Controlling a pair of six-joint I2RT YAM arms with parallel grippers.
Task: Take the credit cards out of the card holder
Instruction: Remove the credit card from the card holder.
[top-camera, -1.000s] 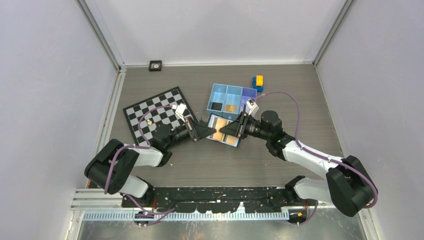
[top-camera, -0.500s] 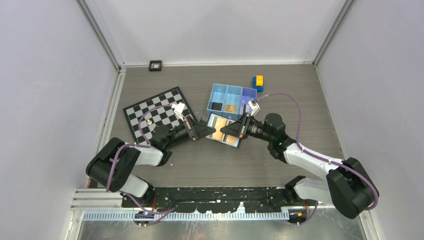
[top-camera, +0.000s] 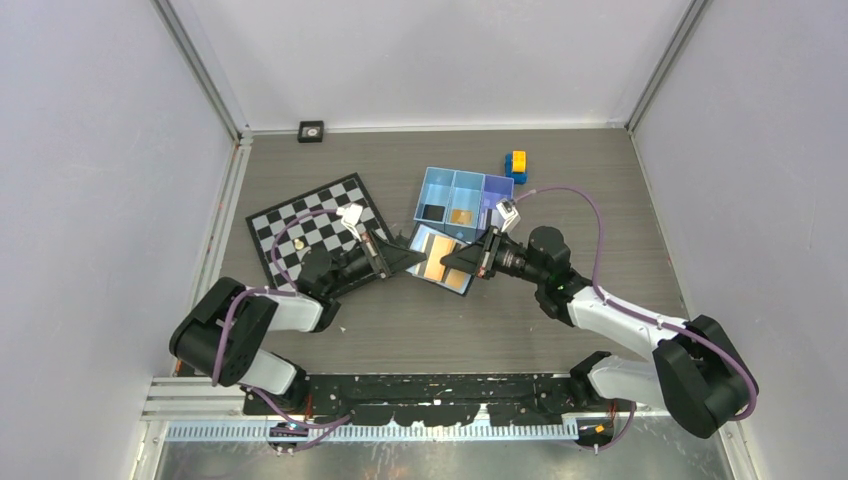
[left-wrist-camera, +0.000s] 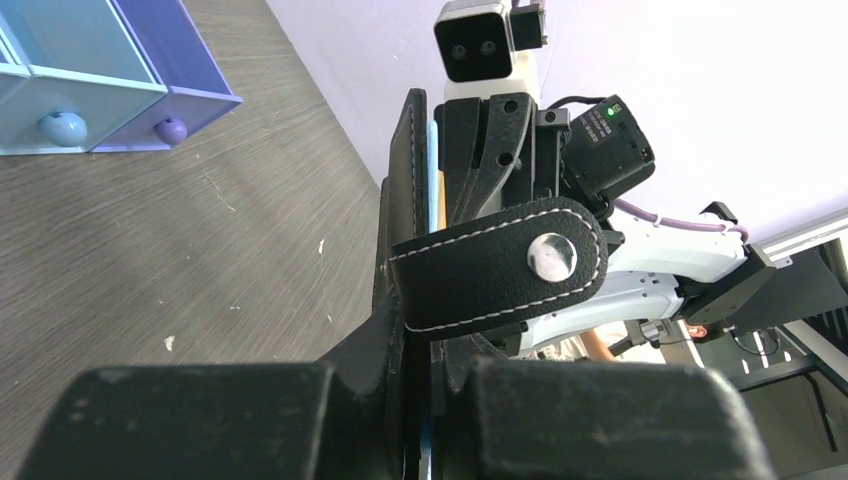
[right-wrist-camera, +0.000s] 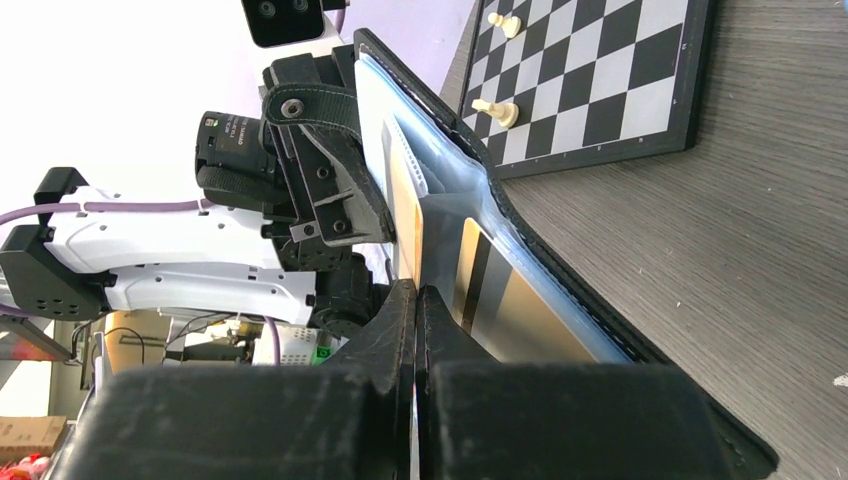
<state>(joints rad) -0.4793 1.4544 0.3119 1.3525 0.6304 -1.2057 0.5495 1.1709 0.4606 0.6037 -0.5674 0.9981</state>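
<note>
The black card holder (top-camera: 430, 240) hangs open between my two grippers, above the table. My left gripper (top-camera: 416, 258) is shut on its left edge; the left wrist view shows the black cover and snap strap (left-wrist-camera: 500, 265) clamped between my left gripper's (left-wrist-camera: 425, 340) jaws. In the right wrist view the pale inner face (right-wrist-camera: 455, 170) holds a gold-orange credit card (right-wrist-camera: 404, 215) and a silvery-grey card with a dark stripe (right-wrist-camera: 520, 320). My right gripper (right-wrist-camera: 416, 295) is pressed shut at the near edge of the cards, with a thin sliver of card between its jaws.
A light-blue compartment tray (top-camera: 462, 192) stands just behind the holder, with yellow-and-blue blocks (top-camera: 516, 165) beyond it. A chessboard (top-camera: 310, 230) with small pieces (right-wrist-camera: 497, 108) lies at the left under my left arm. A small black object (top-camera: 311, 130) sits by the back wall.
My right gripper's jaws have closed at the card edge. The holder and my left gripper have shifted slightly to the left.
</note>
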